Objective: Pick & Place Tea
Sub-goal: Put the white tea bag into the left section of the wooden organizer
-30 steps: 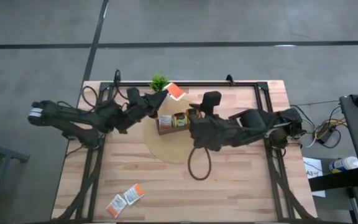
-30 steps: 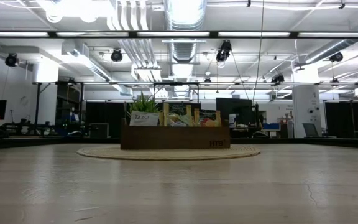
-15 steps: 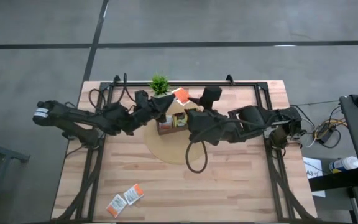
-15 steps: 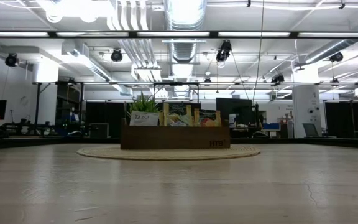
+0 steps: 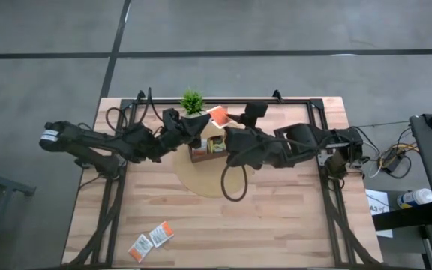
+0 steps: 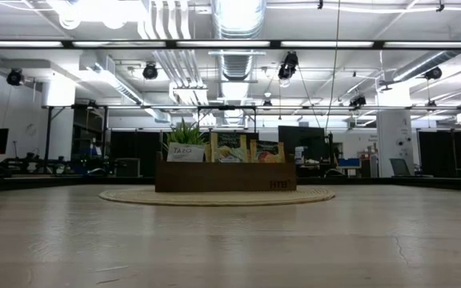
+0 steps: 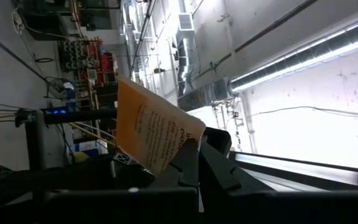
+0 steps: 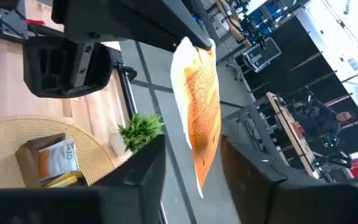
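Gripping orange sachet (image 5: 217,115) by corner, left end effector (image 5: 201,124) clamped; right end effector (image 8: 191,186) fingers apart, straddling sachet's lower edge, long axis upright.

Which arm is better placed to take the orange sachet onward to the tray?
Right. The left gripper is shut on the orange sachet, and the right gripper has its jaws open on either side of it, high up behind the tray.
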